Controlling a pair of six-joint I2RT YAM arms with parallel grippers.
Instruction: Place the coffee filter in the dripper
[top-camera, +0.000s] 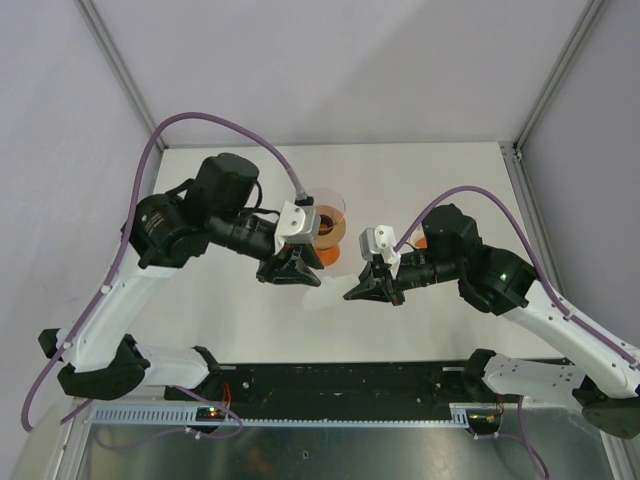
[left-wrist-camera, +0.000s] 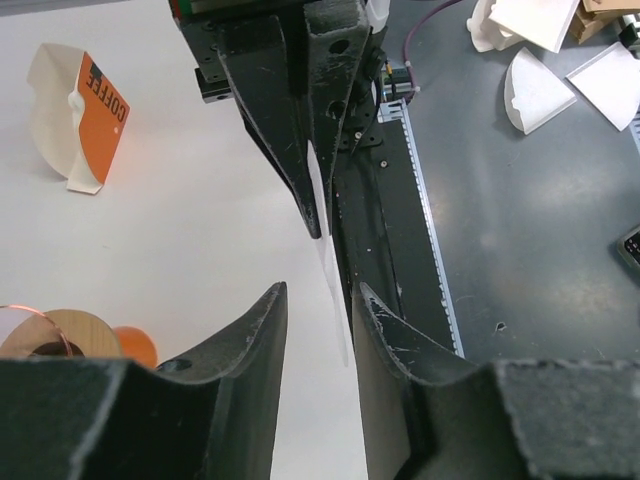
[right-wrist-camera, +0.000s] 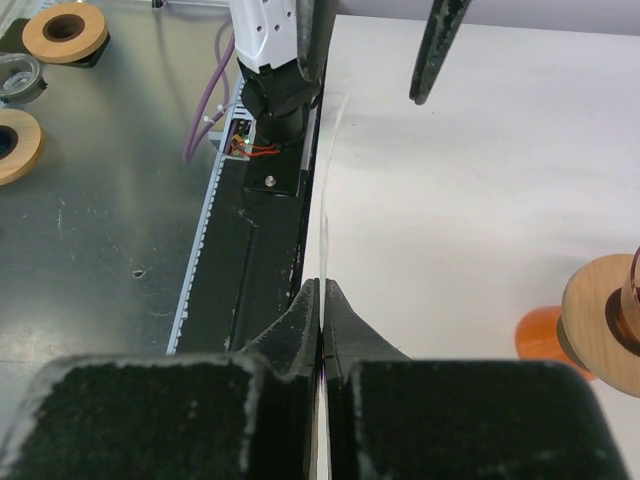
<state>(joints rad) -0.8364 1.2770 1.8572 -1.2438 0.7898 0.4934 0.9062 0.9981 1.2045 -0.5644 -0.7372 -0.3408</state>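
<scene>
The coffee filter (right-wrist-camera: 326, 225) is a thin white sheet seen edge-on. My right gripper (right-wrist-camera: 322, 287) is shut on it and holds it above the table. Its free end (left-wrist-camera: 332, 270) reaches between the fingers of my open left gripper (left-wrist-camera: 320, 290), which faces the right gripper (left-wrist-camera: 316, 225) tip to tip. In the top view the left gripper (top-camera: 292, 270) and the right gripper (top-camera: 365, 287) meet just in front of the dripper (top-camera: 328, 222), a clear funnel on a wooden ring with an orange base. The dripper's rim also shows in the left wrist view (left-wrist-camera: 25, 318).
An orange "COFFEE" packet (left-wrist-camera: 98, 118) lies on the white table. Spare white filters (left-wrist-camera: 535, 90) lie on the dark surface beyond the black rail (left-wrist-camera: 385, 240). Wooden rings (right-wrist-camera: 65, 30) sit on the metal surface (right-wrist-camera: 100, 230) off the table's near edge.
</scene>
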